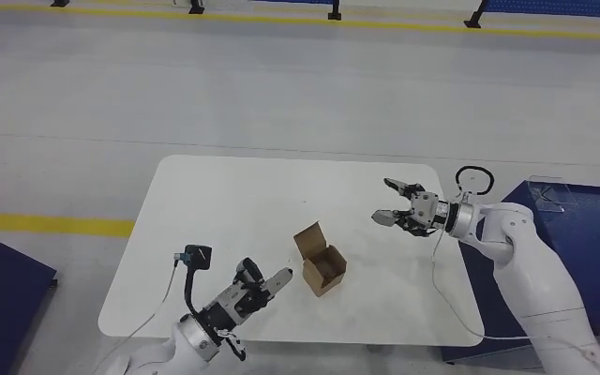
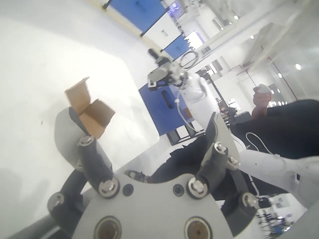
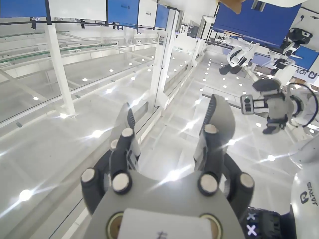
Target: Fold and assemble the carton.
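- Over the near edge of the white, round-cornered table (image 1: 216, 216), the left gripper (image 1: 266, 277) hangs just beside the small brown cardboard carton (image 1: 325, 267). Its fingers (image 2: 66, 128) are spread wide and hold nothing.
- The carton stands upright between the table's middle and its near edge, mouth open upward, with one flap (image 1: 307, 239) raised. Nothing shows inside it.
- It looks light, thin-walled and easy to crush or shove along. I judge it best pinched by the raised flap or a wall's top rim, with the opposite side braced.
- Farther off, toward the right edge, the right gripper (image 1: 386, 201) hovers apart from the carton, fingers open and empty.
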